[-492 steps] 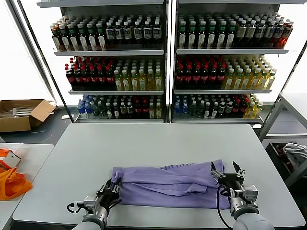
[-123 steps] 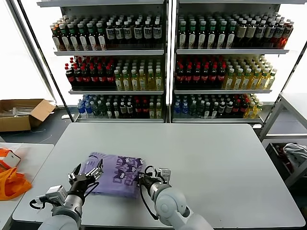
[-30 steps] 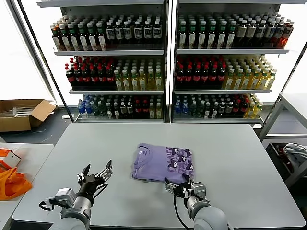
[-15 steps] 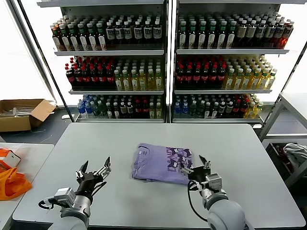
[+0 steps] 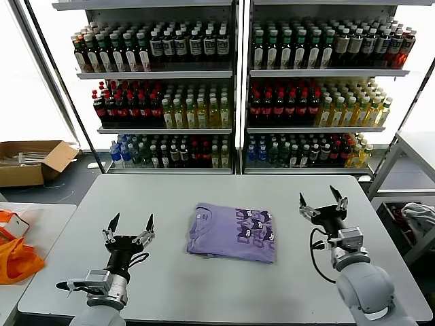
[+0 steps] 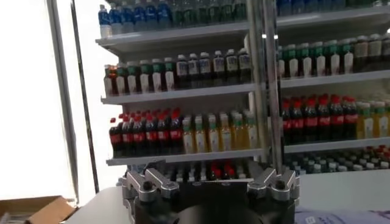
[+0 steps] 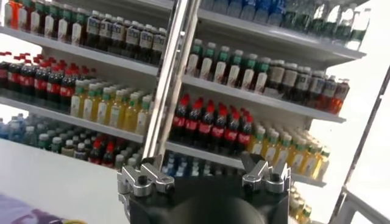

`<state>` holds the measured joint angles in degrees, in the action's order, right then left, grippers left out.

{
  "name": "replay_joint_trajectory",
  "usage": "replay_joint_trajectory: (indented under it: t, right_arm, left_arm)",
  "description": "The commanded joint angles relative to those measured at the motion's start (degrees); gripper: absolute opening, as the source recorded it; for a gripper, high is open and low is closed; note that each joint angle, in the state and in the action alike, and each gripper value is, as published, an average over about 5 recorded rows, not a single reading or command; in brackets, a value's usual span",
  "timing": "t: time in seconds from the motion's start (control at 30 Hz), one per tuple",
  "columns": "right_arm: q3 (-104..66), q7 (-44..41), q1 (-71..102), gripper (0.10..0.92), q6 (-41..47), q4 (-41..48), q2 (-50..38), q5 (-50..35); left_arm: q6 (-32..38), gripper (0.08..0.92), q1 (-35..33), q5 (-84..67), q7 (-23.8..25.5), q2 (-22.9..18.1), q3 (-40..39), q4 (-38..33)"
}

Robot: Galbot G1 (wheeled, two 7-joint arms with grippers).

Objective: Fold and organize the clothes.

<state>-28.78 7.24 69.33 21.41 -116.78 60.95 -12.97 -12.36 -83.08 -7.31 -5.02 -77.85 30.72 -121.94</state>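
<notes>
The lavender-purple T-shirt (image 5: 232,233) lies folded into a neat rectangle at the middle of the grey table (image 5: 204,197), its dark printed graphic facing up on the right half. My left gripper (image 5: 130,224) is open and empty, raised to the left of the shirt with fingers pointing forward. My right gripper (image 5: 321,199) is open and empty, raised to the right of the shirt. Neither touches it. A corner of the shirt shows in the left wrist view (image 6: 341,217) and in the right wrist view (image 7: 24,213). The gripper bases show in the left wrist view (image 6: 210,182) and the right wrist view (image 7: 204,176).
Drink shelves (image 5: 238,88) full of bottles stand behind the table. An orange bag (image 5: 15,258) lies on a side table at the left. A cardboard box (image 5: 30,159) sits on the floor at the far left. A pale cloth (image 5: 418,217) lies at the far right.
My right gripper has lifted off the shirt's near right edge and swung up and right. My left gripper has tilted to about level. The folded shirt has stayed put.
</notes>
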Motion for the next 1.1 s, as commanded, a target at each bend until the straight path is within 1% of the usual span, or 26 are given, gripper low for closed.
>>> replay_joint_trajectory:
  t: [0.03,0.1,0.17,0.3,0.37,0.4,0.5,0.57,0.7,0.77,0.9,1.1]
  right_arm:
    - [-7.67,-14.52,-3.02,0.823,2.56,3.56,-3.44,-2.0]
    - [-7.84,-18.32,-5.0,0.823,2.38,4.9,-4.45,-3.52]
    - [-8.27,-23.85,-7.25,0.823,0.97,6.68,-5.07,-3.81]
    - [-9.45,-35.5,-12.38,0.823,-6.78,12.63,-5.26,-2.23]
    - [-10.21,-37.73,-14.34,0.823,-8.88,14.76,-5.81,-1.85]
    - [-10.49,-36.99,-14.81,0.823,-8.52,14.91,-6.17,-2.37]
    - [-11.05,-28.15,-15.4,0.823,-0.56,13.36,-6.59,-9.37]
    - [-11.58,-24.84,-15.6,0.823,3.02,12.8,-6.09,-12.78]
    - [-12.39,-24.9,-16.04,0.823,4.01,13.25,-5.81,-12.4]
    - [-12.33,-22.97,-16.4,0.823,5.17,13.46,-5.84,-13.77]
    - [-11.56,-16.69,-14.85,0.823,6.81,12.0,-4.54,-14.47]
    - [-10.51,-6.87,-11.35,0.823,8.4,7.93,-1.68,-13.64]
  left_arm:
    - [-2.33,0.823,1.87,-2.73,5.61,1.3,0.11,-0.07]
    - [-3.95,0.822,3.24,-4.25,5.72,1.68,0.28,0.0]
    - [-5.49,0.823,4.54,-6.13,5.63,1.91,0.41,-0.1]
    - [-7.0,0.823,5.73,-8.97,5.54,2.11,0.58,-0.27]
    - [-7.21,0.823,5.95,-9.55,5.5,2.23,0.72,-0.14]
    - [-7.24,0.822,6.02,-9.71,5.42,2.27,0.82,-0.09]
    - [-7.27,0.823,6.3,-10.72,4.85,2.26,1.15,-0.11]
    - [-7.54,0.823,6.62,-11.49,4.48,2.27,1.24,-0.12]
    - [-8.55,0.823,7.32,-12.12,4.32,2.4,1.39,-0.12]
    - [-8.82,0.822,7.34,-12.3,4.23,2.32,1.54,-0.14]
    - [-8.68,0.823,6.11,-12.37,3.76,1.88,1.67,-0.46]
    - [-8.37,0.822,4.24,-11.19,1.53,1.49,1.83,-1.73]
